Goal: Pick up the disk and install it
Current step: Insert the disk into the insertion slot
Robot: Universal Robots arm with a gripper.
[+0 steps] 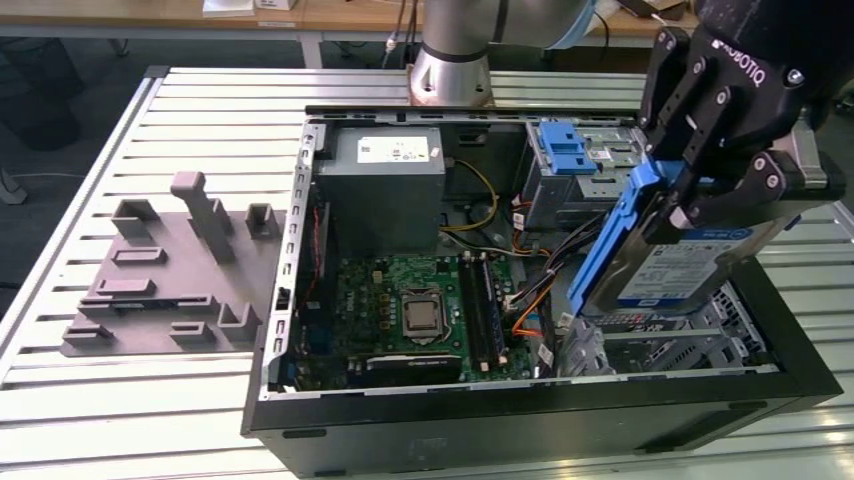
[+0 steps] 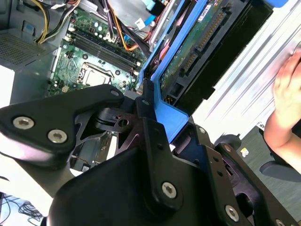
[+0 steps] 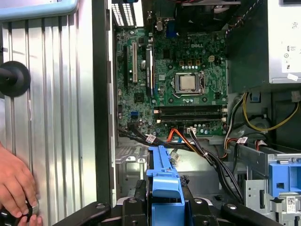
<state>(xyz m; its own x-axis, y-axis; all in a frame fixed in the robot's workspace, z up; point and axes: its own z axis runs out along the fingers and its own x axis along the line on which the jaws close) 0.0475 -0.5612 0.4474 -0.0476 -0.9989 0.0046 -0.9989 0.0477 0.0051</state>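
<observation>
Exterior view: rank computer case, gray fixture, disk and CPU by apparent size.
1. Computer case.
2. Gray fixture and disk look about alike; the disk, held up in the gripper, looks nearer the camera, so no ranking.
3. CPU.

Disk (image 1: 683,270): bare silver metal; smooth white-and-blue label.
Carrier frame (image 1: 603,250): smooth blue plastic with a slight sheen.
Claw (image 1: 677,200): matt black, with bright metal screw heads.
Counter (image 1: 200,110): ribbed light metal, satin finish.
Computer case (image 1: 534,420): matt black outside, bare grey sheet metal inside.
Fixture (image 1: 147,290): matt grey plastic.
</observation>
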